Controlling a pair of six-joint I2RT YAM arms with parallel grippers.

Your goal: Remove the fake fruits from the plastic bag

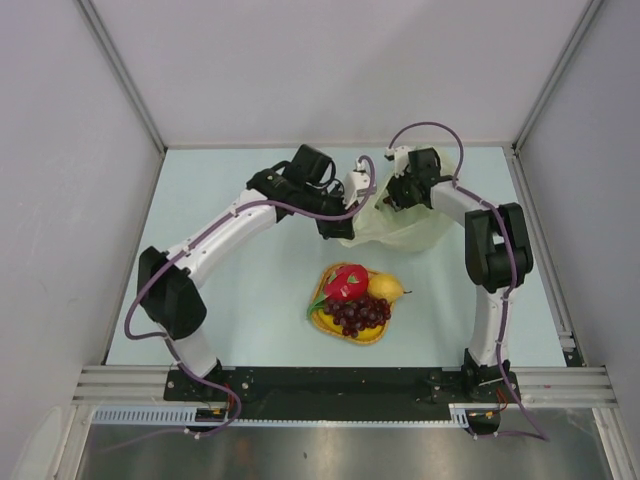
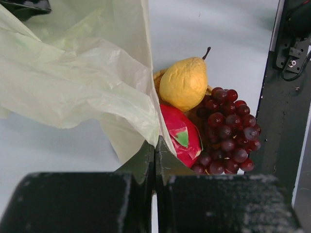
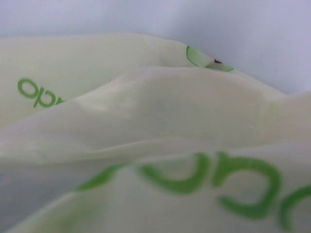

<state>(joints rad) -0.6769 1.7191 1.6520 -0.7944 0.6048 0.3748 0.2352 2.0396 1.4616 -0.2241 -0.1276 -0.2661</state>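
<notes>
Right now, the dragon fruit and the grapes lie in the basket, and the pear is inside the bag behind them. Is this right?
Not quite. The pear is not inside the bag; it lies in the basket too, beside the dragon fruit and the grapes. The bag is behind them. The top view shows this.

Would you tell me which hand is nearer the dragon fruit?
Left. The left hand pinches the plastic bag just beyond the dragon fruit; the right hand is farther back.
</notes>
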